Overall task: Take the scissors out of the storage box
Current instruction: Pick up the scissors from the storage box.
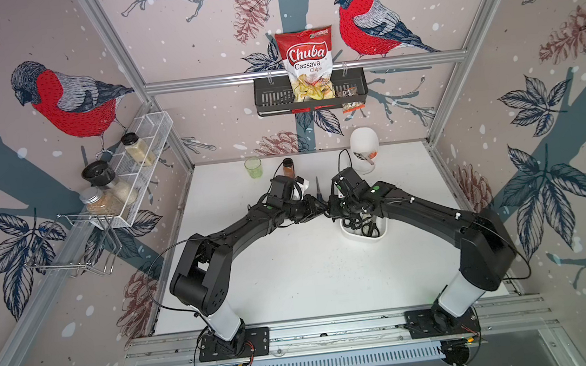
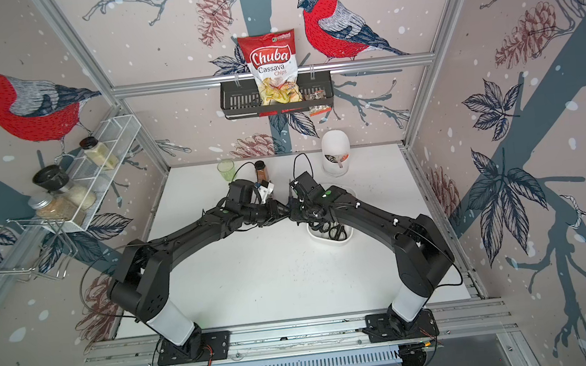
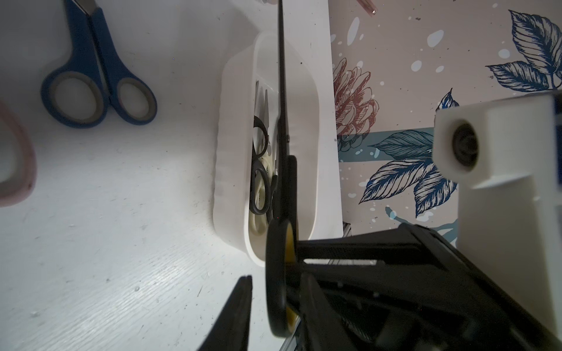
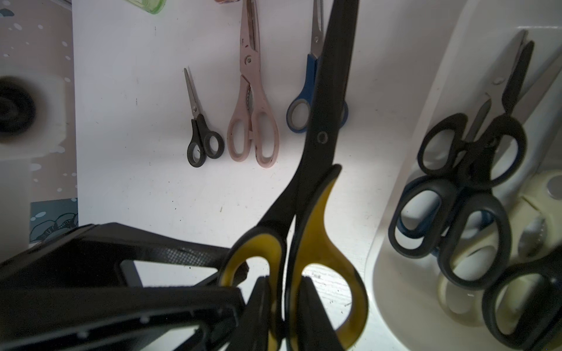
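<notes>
Your right pincer (image 4: 284,293) is clenched on the yellow-and-black scissors (image 4: 322,136). Its two fingers pinch the handle where the two loops meet, and the shut blades run straight out ahead of it.

Your left pincer (image 3: 276,282) faces it from the opposite side, and both top views show the two nose to nose above the middle of the surface (image 1: 292,272). The left pincer is released: its jaws stand apart on either side of the same pair's handle. In the left wrist view, one finger (image 3: 240,307) has a strip of white surface showing between it and the handle.

The storage box (image 4: 395,273) (image 1: 364,237) sits just beside your right pincer, on the side away from the left one. In a top view it reaches back under that arm's forearm. Inside it, several black-handled pairs (image 4: 474,234) lie heaped with their loops overlapping, on top of a cream pair (image 4: 532,203).

Three pairs lie flat on the surface beyond the right pincer's tips, out of the box. These are the small black scissors (image 4: 200,133), the pink scissors (image 4: 252,121) and the blue scissors (image 4: 313,67). They lie side by side, apart from one another, blades pointing away from the pincer. In the right wrist view, the blue pair is partly hidden behind the held blades.
</notes>
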Motion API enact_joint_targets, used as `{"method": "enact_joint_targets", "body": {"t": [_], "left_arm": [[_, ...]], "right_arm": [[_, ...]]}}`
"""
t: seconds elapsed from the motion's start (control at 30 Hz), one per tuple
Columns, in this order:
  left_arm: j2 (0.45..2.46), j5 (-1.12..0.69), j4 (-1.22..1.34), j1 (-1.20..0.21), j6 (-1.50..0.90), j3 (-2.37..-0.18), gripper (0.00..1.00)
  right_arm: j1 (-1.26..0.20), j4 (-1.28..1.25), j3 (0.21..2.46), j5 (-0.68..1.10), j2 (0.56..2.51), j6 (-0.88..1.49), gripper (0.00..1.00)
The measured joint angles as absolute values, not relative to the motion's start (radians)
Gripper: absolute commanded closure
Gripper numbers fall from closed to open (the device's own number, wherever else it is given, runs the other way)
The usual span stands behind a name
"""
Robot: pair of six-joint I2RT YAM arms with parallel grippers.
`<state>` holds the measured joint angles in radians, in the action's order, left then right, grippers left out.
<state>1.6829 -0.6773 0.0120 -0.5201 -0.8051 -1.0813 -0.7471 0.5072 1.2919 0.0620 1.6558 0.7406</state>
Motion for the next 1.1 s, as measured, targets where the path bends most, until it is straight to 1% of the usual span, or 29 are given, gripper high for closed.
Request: {"method": "enact_joint_targets", "body": {"t": [0.27,0.43,0.47,0.5,0.57,0.63,0.7,0.77,0.87,0.97,1.1], "left_arm": [[1.686,-0.67,0.014,-0.52,-0.812,-1.081,0.88],[1.686,-0.669,0.014,-0.52,-0.811,-1.081,0.93],[1.686,-0.669,0.013,-0.52,-0.811,-1.081,0.95],[1.686,-0.669,0.012,-0.52,-0.811,-1.081,0.95],[1.685,-0.667,0.012,-0.52,-0.811,-1.081,0.96],[1.684,-0.661,0.011,-0.52,-0.811,-1.081,0.96],[1.681,-0.653,0.009,-0.52,-0.811,-1.081,0.95],[1.678,-0.646,0.009,-0.52,-0.811,-1.081,0.96],[1.676,-0.652,0.01,-0.516,-0.811,-1.081,0.96],[1.676,-0.644,0.004,-0.498,-0.811,-1.081,0.96],[1.658,-0.642,-0.017,-0.437,-0.785,-1.069,0.96]], "right_arm": [[-0.752,0.505,1.292,0.066,1.658,0.758,1.0],[-0.752,0.503,1.292,0.069,1.659,0.762,1.0],[-0.752,0.503,1.292,0.07,1.66,0.762,0.98],[-0.752,0.502,1.292,0.07,1.66,0.762,0.93],[-0.752,0.502,1.292,0.07,1.66,0.765,0.78],[-0.752,0.498,1.291,0.07,1.66,0.766,0.71],[-0.749,0.495,1.29,0.068,1.66,0.784,0.6],[-0.747,0.495,1.284,0.058,1.657,0.784,0.53],[-0.742,0.495,1.271,0.05,1.642,0.784,0.48],[-0.731,0.477,1.256,0.064,1.612,0.786,0.45],[-0.698,0.432,1.216,0.086,1.542,0.787,0.42]]}}
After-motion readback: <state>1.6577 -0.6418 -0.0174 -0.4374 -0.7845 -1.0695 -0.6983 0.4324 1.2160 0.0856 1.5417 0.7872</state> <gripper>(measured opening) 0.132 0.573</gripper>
